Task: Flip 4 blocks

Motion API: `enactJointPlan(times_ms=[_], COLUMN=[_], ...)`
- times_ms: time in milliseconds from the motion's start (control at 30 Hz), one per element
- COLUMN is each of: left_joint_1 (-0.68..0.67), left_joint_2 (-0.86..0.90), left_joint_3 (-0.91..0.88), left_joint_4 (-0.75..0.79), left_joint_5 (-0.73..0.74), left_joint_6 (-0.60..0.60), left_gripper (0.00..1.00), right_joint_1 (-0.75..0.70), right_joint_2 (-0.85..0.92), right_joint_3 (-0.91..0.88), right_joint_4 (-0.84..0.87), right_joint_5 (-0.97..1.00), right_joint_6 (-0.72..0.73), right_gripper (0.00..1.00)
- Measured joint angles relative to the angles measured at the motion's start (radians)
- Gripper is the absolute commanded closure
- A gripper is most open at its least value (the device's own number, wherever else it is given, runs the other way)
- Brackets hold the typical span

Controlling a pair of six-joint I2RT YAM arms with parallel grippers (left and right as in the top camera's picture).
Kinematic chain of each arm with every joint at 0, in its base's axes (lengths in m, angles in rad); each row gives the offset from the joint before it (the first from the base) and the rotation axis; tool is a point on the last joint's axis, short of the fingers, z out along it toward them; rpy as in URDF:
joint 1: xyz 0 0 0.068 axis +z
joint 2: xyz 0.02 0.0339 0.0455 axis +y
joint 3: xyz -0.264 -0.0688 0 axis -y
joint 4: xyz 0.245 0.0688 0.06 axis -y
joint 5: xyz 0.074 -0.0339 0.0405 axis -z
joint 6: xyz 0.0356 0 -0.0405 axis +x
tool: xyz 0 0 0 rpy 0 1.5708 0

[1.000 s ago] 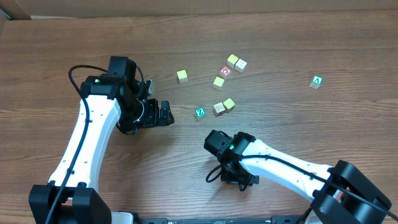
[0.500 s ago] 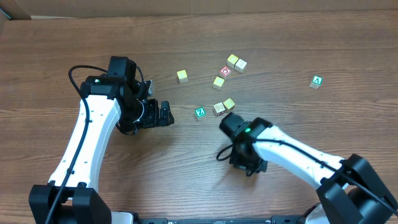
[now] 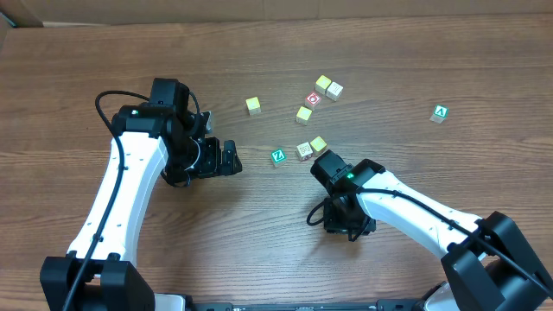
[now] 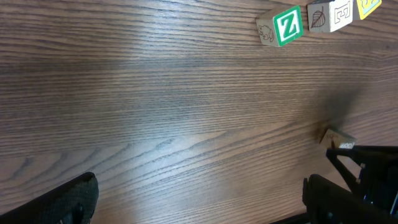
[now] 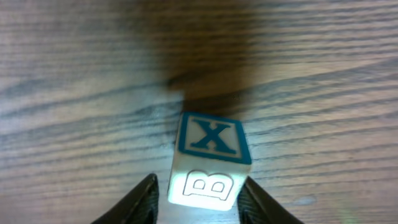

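The wooden desk is strewn with small cubes, and nothing on it marks plainly which have been turned, so progress can only be judged. The right arm is stretched low over the near middle of the desk, while the left arm is held off to the left, well apart from every cube. The left claw is seen spread wide with nothing between its jaws. The right claw is set astride one block with its jaws parted and a thin gap shown on one side, so the block is judged released rather than gripped. That block is stood on the desk, on the near side of the others and apart from them, with a B face up and a blue X face toward the wrist camera. One flip is thus judged to be at its end. The other pale blocks are gathered at the far middle around a red-faced cube, with a green Z cube beside the nearest pair and a green A cube far to the right. Whether any of these was turned cannot be told, and up to three flips are judged left
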Motion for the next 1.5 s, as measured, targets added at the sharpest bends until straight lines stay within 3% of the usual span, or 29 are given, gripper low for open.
enactJointPlan(times_ms=[333,800,1500], left_joint_1=[0.0,0.0,0.0], left_joint_2=[0.0,0.0,0.0], left_joint_3=[0.0,0.0,0.0], left_joint_4=[0.0,-0.004,-0.011], left_joint_5=[0.0,0.0,0.0], left_joint_6=[0.0,0.0,0.0], left_gripper=[0.0,0.0,0.0], right_joint_1=[0.0,0.0,0.0], right_joint_2=[0.0,0.0,0.0], right_joint_3=[-0.002,-0.003,-0.003], right_joint_4=[0.014,0.047,0.116], right_joint_5=[-0.039,0.071,0.043], right_joint_6=[-0.043,0.136,-0.012], right_gripper=[0.52,0.57,0.6])
